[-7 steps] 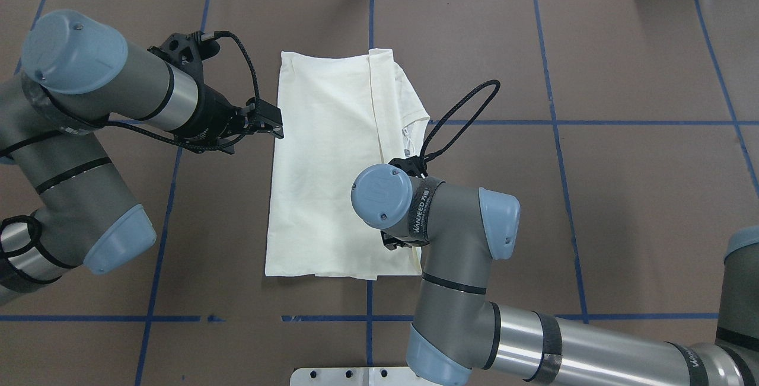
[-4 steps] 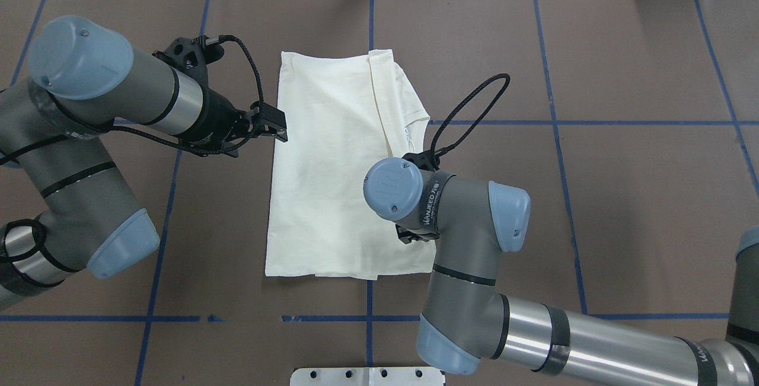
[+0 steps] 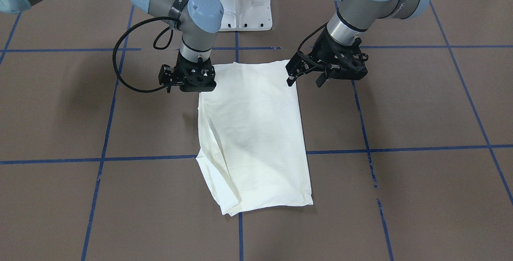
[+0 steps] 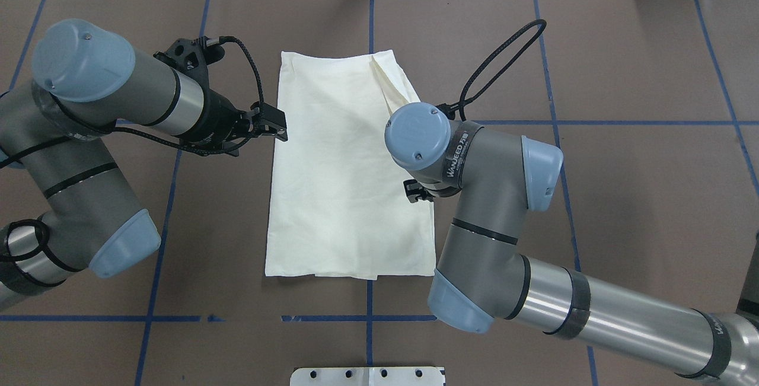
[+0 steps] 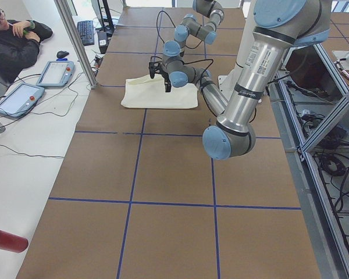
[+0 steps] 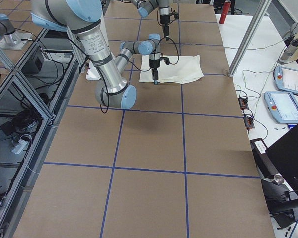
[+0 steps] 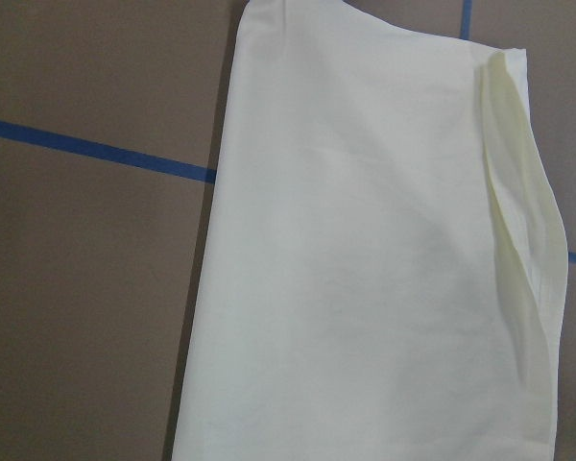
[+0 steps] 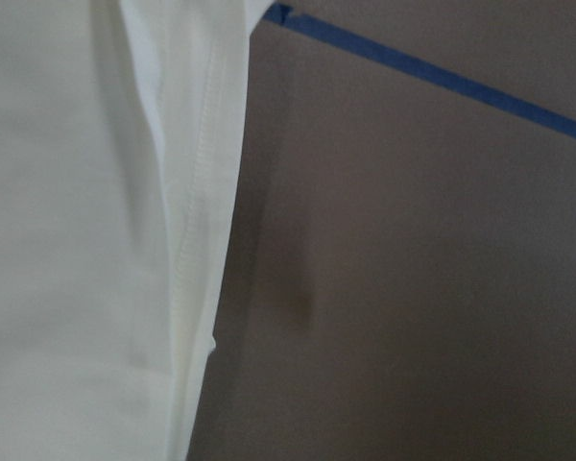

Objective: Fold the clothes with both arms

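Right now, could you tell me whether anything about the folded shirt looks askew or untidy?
Yes: the shirt is a fairly neat rectangle except along the robot's right side. There the folded-over layers are creased and slant inward toward the far end, so that edge is not straight. Nothing else stands out.

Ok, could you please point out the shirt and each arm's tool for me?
shirt (image 4: 332, 184): overhead view, middle of its plain folded panel.
left tool (image 3: 304, 79): front-facing view, gap between its spread fingertips.
right tool (image 3: 193, 87): front-facing view, lower end, at the shirt's edge.
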Available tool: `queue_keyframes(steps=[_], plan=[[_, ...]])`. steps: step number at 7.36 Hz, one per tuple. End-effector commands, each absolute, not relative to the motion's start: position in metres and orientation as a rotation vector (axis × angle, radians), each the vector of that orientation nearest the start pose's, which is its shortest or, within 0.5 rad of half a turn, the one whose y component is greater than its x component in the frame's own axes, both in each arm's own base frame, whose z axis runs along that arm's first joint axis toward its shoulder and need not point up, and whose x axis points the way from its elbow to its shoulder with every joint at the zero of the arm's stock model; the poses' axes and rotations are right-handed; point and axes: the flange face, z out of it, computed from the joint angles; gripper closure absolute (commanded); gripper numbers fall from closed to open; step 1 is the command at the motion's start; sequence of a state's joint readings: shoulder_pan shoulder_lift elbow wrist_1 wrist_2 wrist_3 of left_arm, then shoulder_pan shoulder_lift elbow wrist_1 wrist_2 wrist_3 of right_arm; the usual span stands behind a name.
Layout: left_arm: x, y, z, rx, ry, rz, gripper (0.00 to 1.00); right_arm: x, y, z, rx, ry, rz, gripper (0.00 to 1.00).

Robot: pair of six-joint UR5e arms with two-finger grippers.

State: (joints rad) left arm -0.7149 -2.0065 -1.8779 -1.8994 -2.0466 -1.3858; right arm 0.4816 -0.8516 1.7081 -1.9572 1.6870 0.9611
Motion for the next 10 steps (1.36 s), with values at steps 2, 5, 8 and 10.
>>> queue_keyframes(steps=[2,5,8,10], plan=[[0.393,-0.457,0.242,0.066,1.124,-0.218,0.0,-0.58,-0.472,0.213,0.226,-0.562,-0.133,0.0],[0.393,-0.457,0.24,0.07,1.127,-0.214,0.0,-0.581,-0.534,0.225,0.238,-0.486,-0.175,0.0],[0.392,-0.457,0.24,0.076,1.132,-0.209,0.0,-0.607,-0.558,0.247,0.242,-0.489,-0.17,0.0],[0.392,-0.457,0.239,0.079,1.138,-0.208,0.0,-0.602,-0.565,0.25,0.239,-0.482,-0.164,0.0]])
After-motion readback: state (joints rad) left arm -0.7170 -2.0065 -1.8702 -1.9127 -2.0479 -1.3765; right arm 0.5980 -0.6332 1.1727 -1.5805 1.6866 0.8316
